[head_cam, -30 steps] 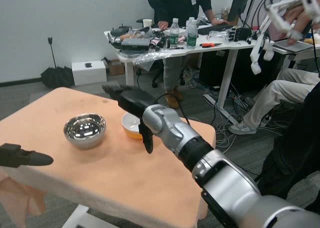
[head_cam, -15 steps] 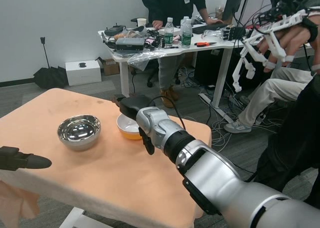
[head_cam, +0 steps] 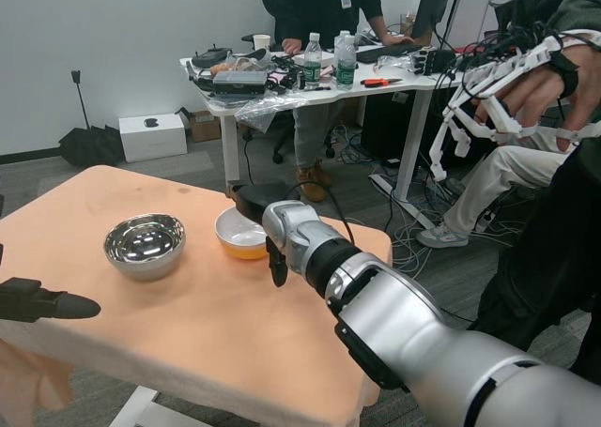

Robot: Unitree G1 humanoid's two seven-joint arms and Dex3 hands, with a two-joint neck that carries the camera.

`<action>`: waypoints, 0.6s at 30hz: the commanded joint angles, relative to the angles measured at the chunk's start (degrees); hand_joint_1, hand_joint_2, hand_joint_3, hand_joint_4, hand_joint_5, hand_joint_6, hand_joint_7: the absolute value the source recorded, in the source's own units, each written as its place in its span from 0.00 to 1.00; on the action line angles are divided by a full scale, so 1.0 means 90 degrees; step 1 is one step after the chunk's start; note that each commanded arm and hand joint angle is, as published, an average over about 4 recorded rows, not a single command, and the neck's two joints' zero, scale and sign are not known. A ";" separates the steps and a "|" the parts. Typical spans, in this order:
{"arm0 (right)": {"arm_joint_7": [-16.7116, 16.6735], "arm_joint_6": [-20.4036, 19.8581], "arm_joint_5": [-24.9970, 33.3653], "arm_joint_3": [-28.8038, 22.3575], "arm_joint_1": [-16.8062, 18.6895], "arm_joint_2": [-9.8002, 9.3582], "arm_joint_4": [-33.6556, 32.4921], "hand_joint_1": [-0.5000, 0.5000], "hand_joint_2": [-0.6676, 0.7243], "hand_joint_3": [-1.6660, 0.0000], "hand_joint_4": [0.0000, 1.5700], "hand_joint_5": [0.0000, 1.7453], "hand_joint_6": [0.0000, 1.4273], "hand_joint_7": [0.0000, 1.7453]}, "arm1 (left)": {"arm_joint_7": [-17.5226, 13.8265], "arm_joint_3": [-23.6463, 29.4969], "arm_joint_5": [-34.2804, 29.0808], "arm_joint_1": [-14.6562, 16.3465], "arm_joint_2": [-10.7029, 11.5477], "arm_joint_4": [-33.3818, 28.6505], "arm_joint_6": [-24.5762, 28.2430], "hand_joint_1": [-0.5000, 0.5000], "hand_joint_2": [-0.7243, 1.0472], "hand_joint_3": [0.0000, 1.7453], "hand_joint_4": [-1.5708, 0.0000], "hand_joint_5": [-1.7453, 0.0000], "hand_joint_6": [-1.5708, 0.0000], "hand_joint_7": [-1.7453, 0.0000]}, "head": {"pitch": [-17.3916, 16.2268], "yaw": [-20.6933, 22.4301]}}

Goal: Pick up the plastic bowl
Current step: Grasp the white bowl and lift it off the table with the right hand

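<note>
**Q:** So, where does your right hand sit?

**A:** Right hand (head_cam: pixel 266 222) is at the plastic bowl (head_cam: pixel 238 235), on the bowl's 3 o'clock side. The black palm lies over the far right rim; one finger (head_cam: pixel 278 264) hangs down outside the wall, its tip near the cloth. Whether the digits behind the rim have closed on it, I cannot tell: the palm hides them.

**Q:** And the bowl itself?

**A:** Orange outside, white inside, upright on the peach tablecloth (head_cam: pixel 216 324), near the far right part of the table. Its base appears to rest on the cloth.

**Q:** What lies next to it?

**A:** A steel bowl (head_cam: pixel 145 244) at the plastic bowl's 9 o'clock, near but apart, also upright and mirror-bright.

**Q:** Left hand?

**A:** Left hand (head_cam: pixel 42 301) waits at the picture's 9 o'clock edge, low over the near left of the table. Fingers lie together, pointing toward 3 o'clock, holding nothing. It touches neither bowl.

**Q:** Anything beyond the table?

**A:** At 12 o'clock a person (head_cam: pixel 319 5) in dark clothes stands behind a white desk (head_cam: pixel 310 94) carrying water bottles (head_cam: pixel 314 61) and clutter. At 2 o'clock a second person's hand (head_cam: pixel 526 80) wears a white skeletal glove rig. A white box (head_cam: pixel 152 136) sits on the floor by the wall at 11 o'clock.
</note>
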 commanded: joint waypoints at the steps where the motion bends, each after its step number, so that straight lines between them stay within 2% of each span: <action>1: -0.0036 0.0034 -0.0015 -0.0003 -0.0182 0.0039 0.0136 0.05 0.41 0.64 0.05 0.24 0.00 0.51 | -0.0003 0.0014 -0.0080 -0.0031 -0.0032 0.0043 -0.0058 0.00 0.30 0.03 1.00 1.00 1.00 1.00 | 0.0000 0.0005; 2: -0.0038 0.0029 -0.0015 0.0002 -0.0182 0.0039 0.0155 0.04 0.39 0.58 0.06 0.32 0.00 0.59 | -0.0003 0.0009 -0.0087 -0.0031 -0.0032 0.0051 -0.0061 0.00 0.30 0.03 1.00 1.00 1.00 1.00 | -0.0003 0.0007; 4: -0.0043 0.0019 -0.0015 0.0011 -0.0182 0.0039 0.0184 0.04 0.35 0.52 0.07 0.40 0.00 0.70 | -0.0003 0.0002 -0.0100 -0.0031 -0.0032 0.0060 -0.0063 0.00 0.30 0.05 1.00 1.00 1.00 1.00 | -0.0017 0.0017; 9: -0.0077 0.0022 -0.0015 0.0124 -0.0182 0.0049 0.0233 0.04 0.32 0.45 0.10 0.57 0.05 0.85 | -0.0003 -0.0008 -0.0109 -0.0031 -0.0034 0.0073 -0.0070 0.00 0.30 0.00 1.00 1.00 1.00 1.00 | -0.0030 0.0048; 14: -0.0101 0.0024 -0.0018 0.0170 -0.0175 0.0061 0.0280 0.04 0.31 0.43 0.15 0.74 0.10 0.88 | -0.0003 -0.0005 -0.0131 -0.0012 -0.0042 0.0073 -0.0073 0.00 0.30 0.04 1.00 1.00 1.00 1.00 | -0.0046 0.0059; 16: -0.0111 0.0024 -0.0015 0.0173 -0.0173 0.0066 0.0280 0.04 0.28 0.40 0.15 0.76 0.12 0.90 | -0.0003 -0.0005 -0.0134 -0.0002 -0.0042 0.0073 -0.0073 0.00 0.30 0.04 1.00 1.00 1.00 1.00 | -0.0055 0.0070; 18: -0.0131 0.0022 -0.0015 0.0170 -0.0170 0.0068 0.0272 0.02 0.26 0.38 0.20 0.82 0.21 0.93 | -0.0003 -0.0003 -0.0134 0.0008 -0.0042 0.0070 -0.0073 0.00 0.30 0.03 1.00 1.00 1.00 1.00 | -0.0062 0.0080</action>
